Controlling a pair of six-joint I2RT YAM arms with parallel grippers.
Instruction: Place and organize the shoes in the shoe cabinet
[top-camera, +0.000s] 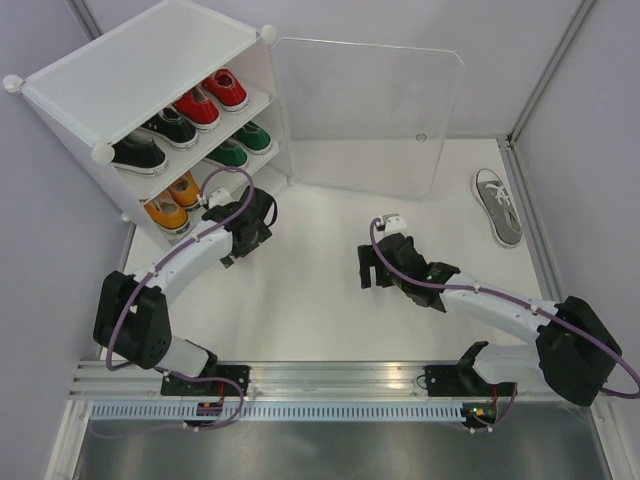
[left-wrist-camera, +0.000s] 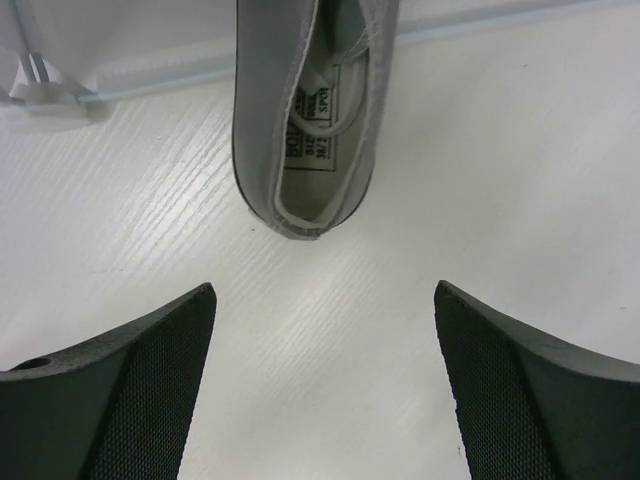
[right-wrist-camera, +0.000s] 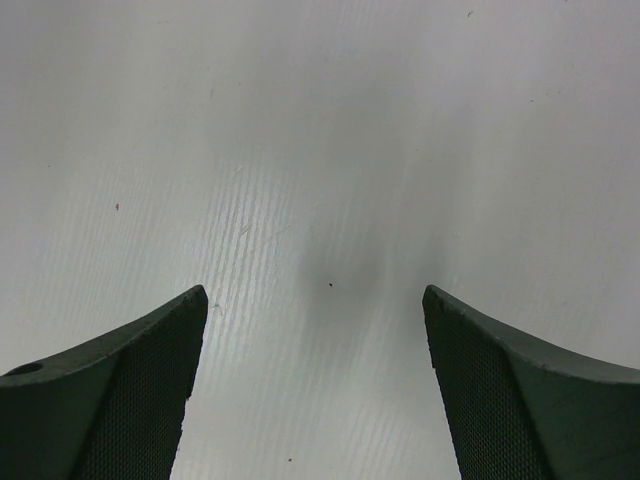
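What the coming move turns on is the grey sneaker just ahead of the left claw, not the lone grey canvas lace-up sneaker with white laces and sole (top-camera: 497, 205). That lone one lies on the white bench (top-camera: 320, 310) close to the right edge, toward the far right corner, well apart from both arms. Its long axis runs roughly from far to near, with the near end leaning a little to the right. The right claw (right-wrist-camera: 312, 290) is the nearer one. It hangs over bare bench near the middle with its jaws spread wide and nothing between them, and the sneaker lies to its right and farther back. The left claw (left-wrist-camera: 325, 290) is also wide open and empty, low by the boxy white translucent plastic shoe cabinet (top-camera: 150, 60) at the far left corner. That cabinet's clear hinged door panel (top-camera: 370, 110) stands swung open. Just ahead of the left claw, apart from its fingers, a second grey sneaker (left-wrist-camera: 262, 120) points away toe-first. It probably sits on the cabinet's lowest tier, though the wrist view is too tight to be sure. A reach for this second sneaker suits the left arm, closing across its narrow width.
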